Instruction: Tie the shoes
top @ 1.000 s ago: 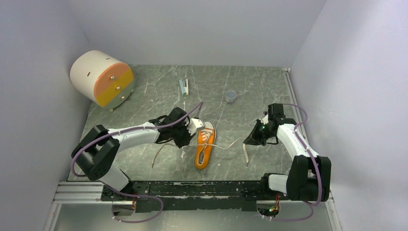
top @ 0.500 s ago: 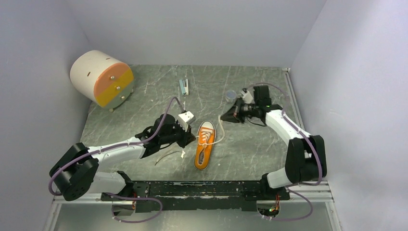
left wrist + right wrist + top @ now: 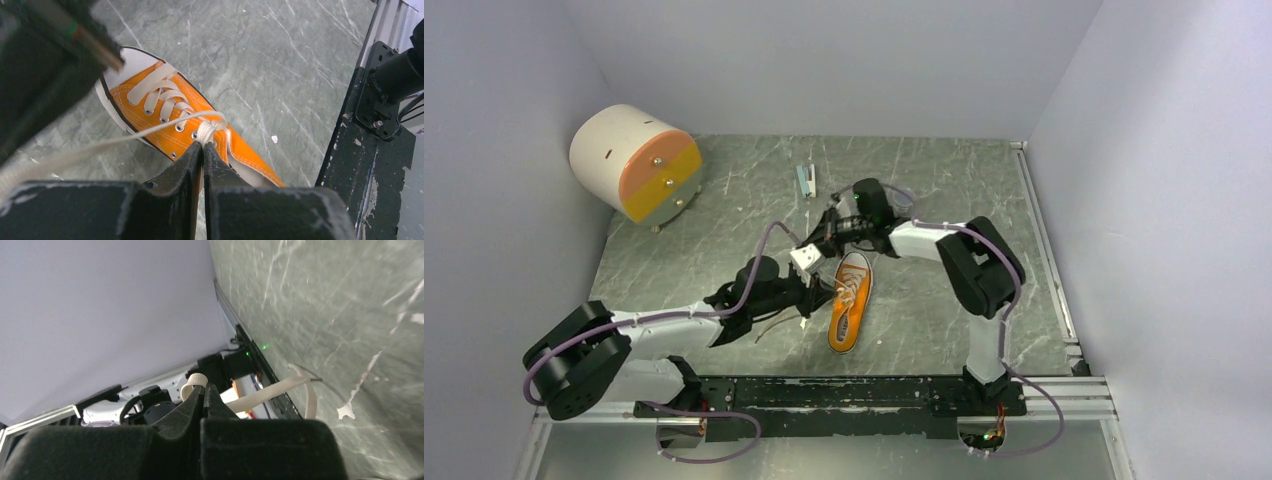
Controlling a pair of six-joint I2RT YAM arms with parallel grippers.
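Note:
The shoe (image 3: pixel 848 305), a small orange sneaker with a white toe cap, lies toe away from me in the middle of the table. My left gripper (image 3: pixel 823 291) reaches in from the left. In the left wrist view it (image 3: pixel 203 145) is shut on the white lace (image 3: pixel 207 131) right at the knot above the eyelets of the shoe (image 3: pixel 150 112). My right gripper (image 3: pixel 826 233) hangs just beyond the toe. It (image 3: pixel 204 388) is shut on a loop of lace (image 3: pixel 194 382), and a strand (image 3: pixel 265 392) runs off from it.
A white and orange cylinder (image 3: pixel 634 162) lies at the back left corner. A small blue and white object (image 3: pixel 806 180) sits on the table behind the right gripper. Loose lace (image 3: pixel 769 326) trails left of the shoe. The black rail (image 3: pixel 824 393) runs along the near edge.
My right arm has swung from the right side across to just beyond the shoe's toe, carrying its lace. The left gripper has closed on the lace at the knot.

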